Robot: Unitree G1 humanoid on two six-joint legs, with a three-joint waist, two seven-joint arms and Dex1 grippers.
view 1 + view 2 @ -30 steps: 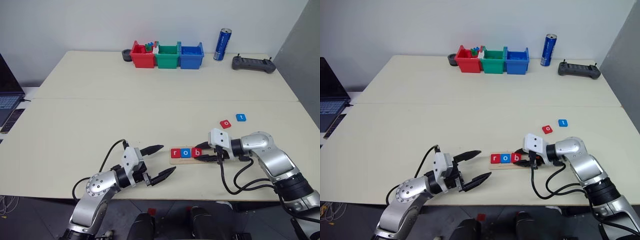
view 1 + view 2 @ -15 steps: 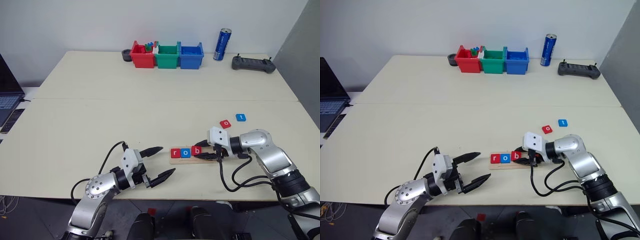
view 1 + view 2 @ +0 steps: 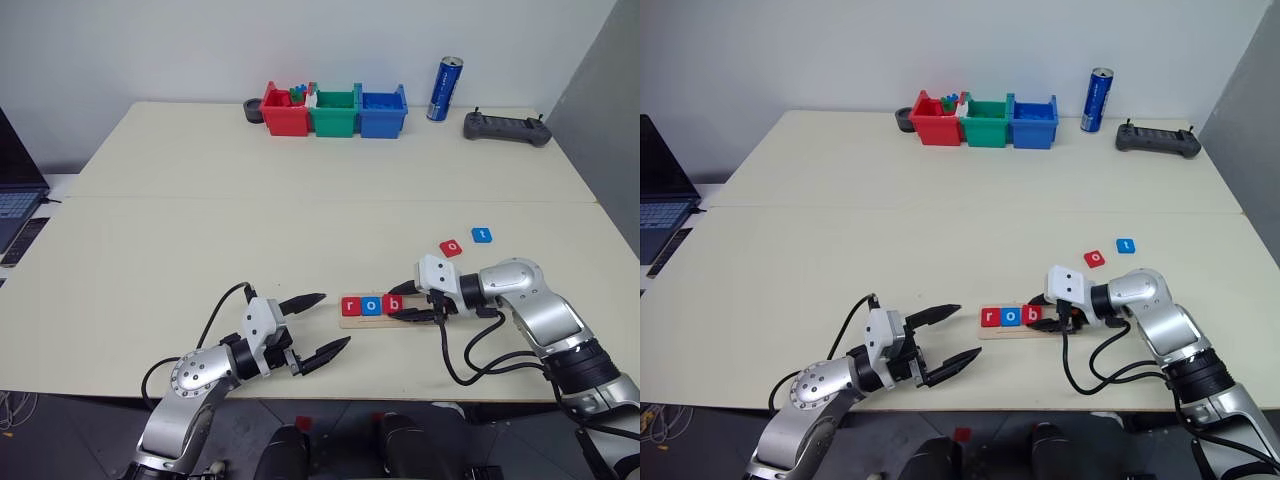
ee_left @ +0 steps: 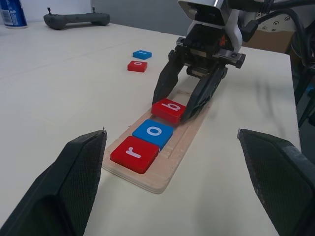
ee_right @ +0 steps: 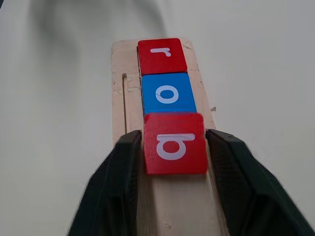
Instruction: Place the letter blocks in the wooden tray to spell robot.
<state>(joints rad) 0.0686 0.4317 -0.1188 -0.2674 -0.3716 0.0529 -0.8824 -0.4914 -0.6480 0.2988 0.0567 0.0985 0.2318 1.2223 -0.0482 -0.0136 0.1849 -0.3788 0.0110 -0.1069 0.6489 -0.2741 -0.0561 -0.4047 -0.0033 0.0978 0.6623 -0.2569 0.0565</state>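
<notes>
Tile "b" (image 5: 174, 143) sits in the wooden tray (image 4: 173, 158) between the right gripper's (image 3: 412, 302) loosened fingers.

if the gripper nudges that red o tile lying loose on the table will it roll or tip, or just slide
The red o tile is flat and square and lies face up on the table, so it would probably slide rather than roll or tip. It looks rigid and thin, so likely light. Its low edge may be hard for the fingers to catch.
</notes>
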